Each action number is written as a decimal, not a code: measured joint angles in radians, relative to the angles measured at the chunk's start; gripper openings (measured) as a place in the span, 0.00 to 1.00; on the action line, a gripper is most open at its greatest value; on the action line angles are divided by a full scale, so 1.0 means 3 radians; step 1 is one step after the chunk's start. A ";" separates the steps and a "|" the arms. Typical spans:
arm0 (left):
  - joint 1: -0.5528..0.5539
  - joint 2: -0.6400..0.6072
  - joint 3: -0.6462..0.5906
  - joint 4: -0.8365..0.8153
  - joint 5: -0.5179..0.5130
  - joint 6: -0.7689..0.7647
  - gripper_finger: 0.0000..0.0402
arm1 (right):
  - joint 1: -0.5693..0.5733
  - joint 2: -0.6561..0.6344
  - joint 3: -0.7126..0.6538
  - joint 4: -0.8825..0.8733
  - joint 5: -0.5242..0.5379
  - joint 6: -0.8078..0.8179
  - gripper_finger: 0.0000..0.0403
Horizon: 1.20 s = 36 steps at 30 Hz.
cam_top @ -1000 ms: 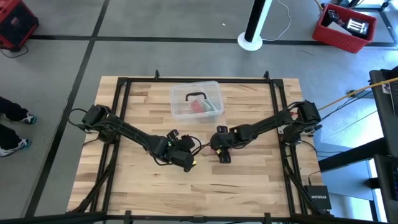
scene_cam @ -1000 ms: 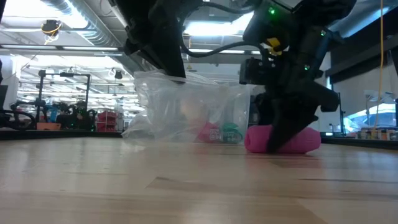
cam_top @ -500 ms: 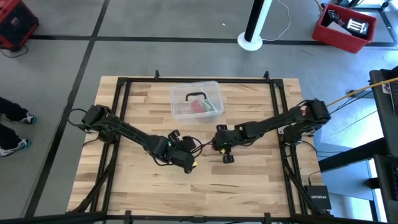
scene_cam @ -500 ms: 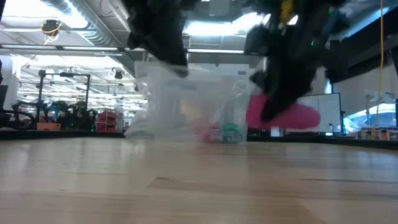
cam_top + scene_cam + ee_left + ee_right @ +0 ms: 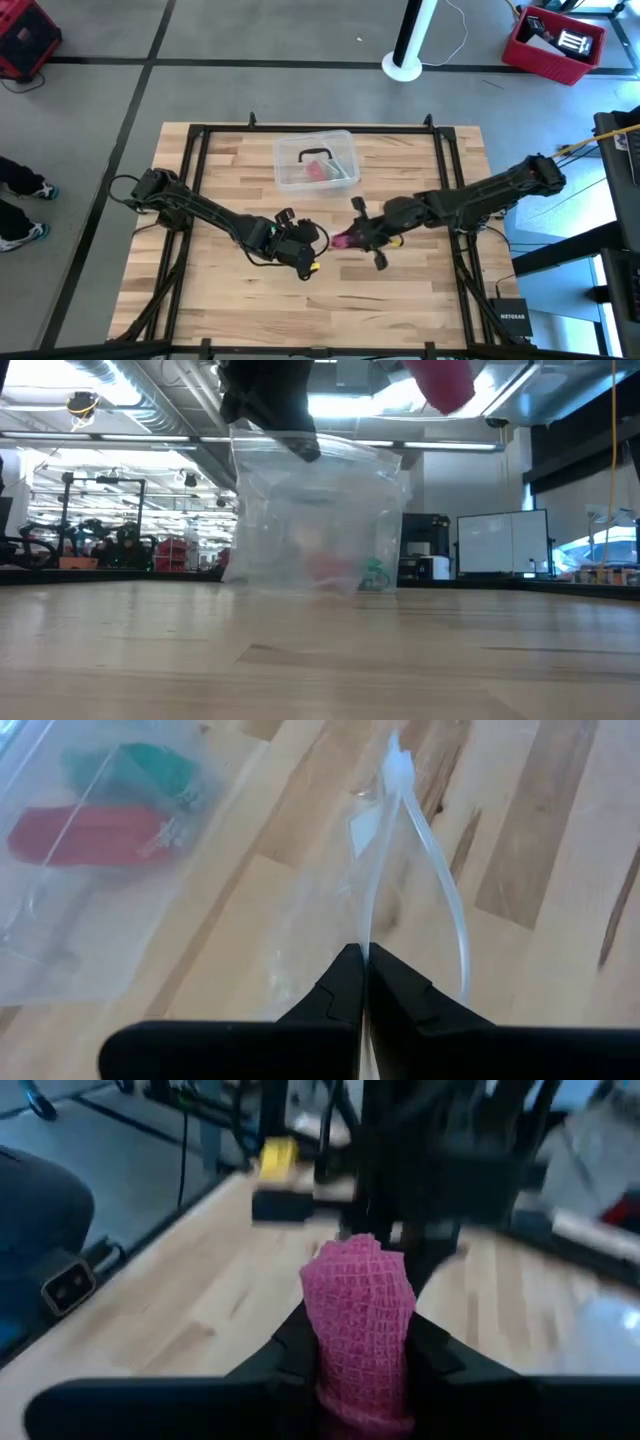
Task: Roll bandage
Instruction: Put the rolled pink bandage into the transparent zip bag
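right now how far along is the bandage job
Done: the bandage is already a pink roll, not a loose strip. In hand: the right gripper has its fingers shut on the roll and holds it in the air above the table; the left gripper pinches a clear bag hanging open beside it. Left: probably getting the roll into the bag; it is not in yet.

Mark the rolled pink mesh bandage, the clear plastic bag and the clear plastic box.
rolled pink mesh bandage (image 5: 362,1325), right wrist view, middle of roll
clear plastic bag (image 5: 315,515), low view, front face
clear plastic box (image 5: 290,170), high view, left wall
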 joint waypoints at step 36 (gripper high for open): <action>-0.0037 0.0013 -0.0009 0.0675 -0.0097 0.0139 0.00 | 0.0032 0.1198 -0.0552 0.3186 -0.0718 -0.0882 0.19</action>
